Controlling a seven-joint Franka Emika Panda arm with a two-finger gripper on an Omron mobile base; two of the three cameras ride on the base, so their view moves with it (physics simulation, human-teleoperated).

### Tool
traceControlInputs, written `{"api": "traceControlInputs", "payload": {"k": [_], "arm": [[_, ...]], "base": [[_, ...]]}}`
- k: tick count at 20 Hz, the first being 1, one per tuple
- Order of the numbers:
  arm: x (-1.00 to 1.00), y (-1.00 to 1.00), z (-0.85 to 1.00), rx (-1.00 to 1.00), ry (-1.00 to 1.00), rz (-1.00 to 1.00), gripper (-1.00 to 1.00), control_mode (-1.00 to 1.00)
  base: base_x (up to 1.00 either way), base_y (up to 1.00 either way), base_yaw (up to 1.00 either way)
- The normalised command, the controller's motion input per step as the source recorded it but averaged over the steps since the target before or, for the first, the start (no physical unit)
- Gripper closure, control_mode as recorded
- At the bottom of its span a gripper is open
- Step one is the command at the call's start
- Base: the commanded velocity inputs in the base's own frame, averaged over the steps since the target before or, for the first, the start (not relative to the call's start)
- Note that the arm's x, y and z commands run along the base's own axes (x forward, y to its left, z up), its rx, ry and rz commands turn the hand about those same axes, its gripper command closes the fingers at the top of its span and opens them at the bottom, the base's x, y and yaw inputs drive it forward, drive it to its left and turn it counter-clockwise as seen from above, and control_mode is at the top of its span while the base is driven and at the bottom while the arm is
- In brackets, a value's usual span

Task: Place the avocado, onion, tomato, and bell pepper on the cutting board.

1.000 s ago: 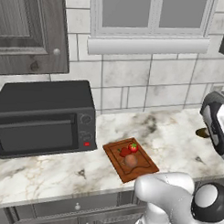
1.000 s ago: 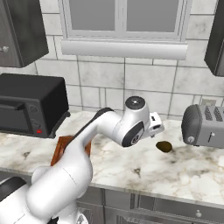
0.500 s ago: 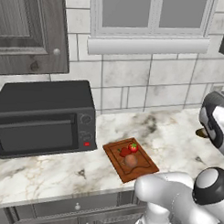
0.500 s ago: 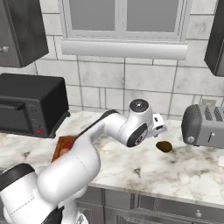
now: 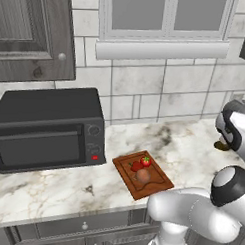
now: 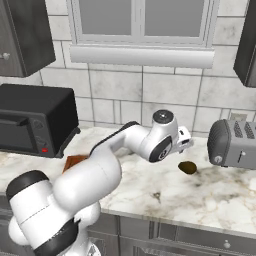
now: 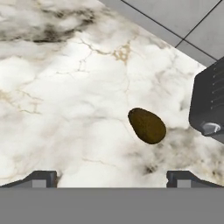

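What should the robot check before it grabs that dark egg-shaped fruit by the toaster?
1. Dark green-brown oval avocado lies free on the marble counter: ok.
2. Fingers spread wide, nothing between them: ok.
3. Avocado sits between the finger lines: ok, nearer the right one.
4. Grey toaster is apart from the avocado: ok, but close.
5. Reddish-brown wooden cutting board has a free spot: ok; red tomato, dark red bell pepper and tan onion are on it.
6. Height above the avocado: cannot tell.

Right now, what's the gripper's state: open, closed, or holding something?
Gripper: open, holding nothing; the dark brown-green oval avocado lies on the marble counter ahead of its fingertips.
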Motion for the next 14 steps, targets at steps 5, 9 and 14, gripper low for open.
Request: {"api": "traceControlInputs", "payload": {"k": [5,9,14], "arm": [[0.24,0.0,-0.1,0.0,0.05,0.0,-1.0,-1.0],[0.17,-0.06,-0.13,-0.01,0.05,0.0,-1.0,-1.0],[0.09,-0.24,-0.17,0.0,0.04,0.0,-1.0,-1.0]], "base": [[0.0,0.0,0.0],[0.0,0.0,0.0],[0.0,0.0,0.0]]}}
